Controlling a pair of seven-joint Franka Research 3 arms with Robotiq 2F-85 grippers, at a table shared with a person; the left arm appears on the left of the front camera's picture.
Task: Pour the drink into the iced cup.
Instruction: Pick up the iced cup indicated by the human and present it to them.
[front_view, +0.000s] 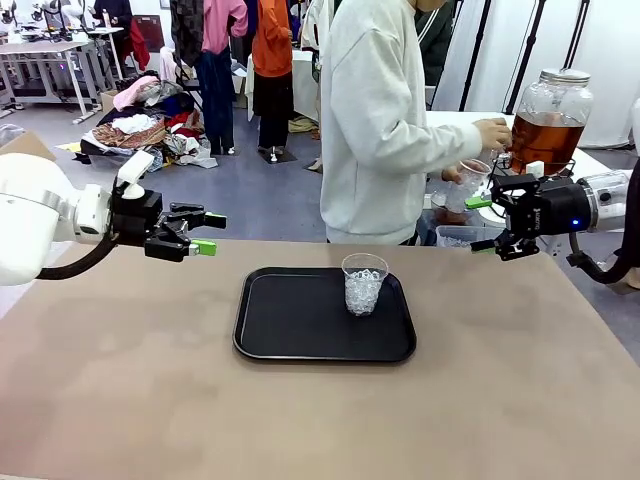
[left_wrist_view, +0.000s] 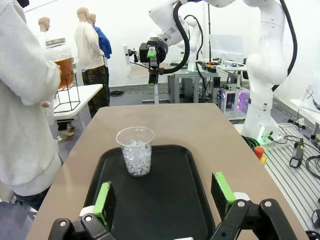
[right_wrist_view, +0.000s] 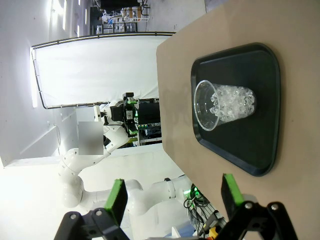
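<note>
I see my left gripper (front_view: 208, 232) and right gripper (front_view: 483, 224) both wide open, holding nothing, either side of the black tray (front_view: 290, 345). The iced cup (front_view: 363, 283) stands on the tray, between them. The drink (front_view: 545, 145) fills a glass jar (front_view: 553, 95) just behind the right gripper.

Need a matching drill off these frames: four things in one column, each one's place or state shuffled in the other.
Things:
1. iced cup
2. tray
3. jar of amber drink
4. left gripper

Places or states:
A. open, in the air left of the tray
B. flat on the brown table
C. off the table, far right, by the person
D. upright on the tray

Pairs: 1-D, 2-B, 3-C, 4-A.
</note>
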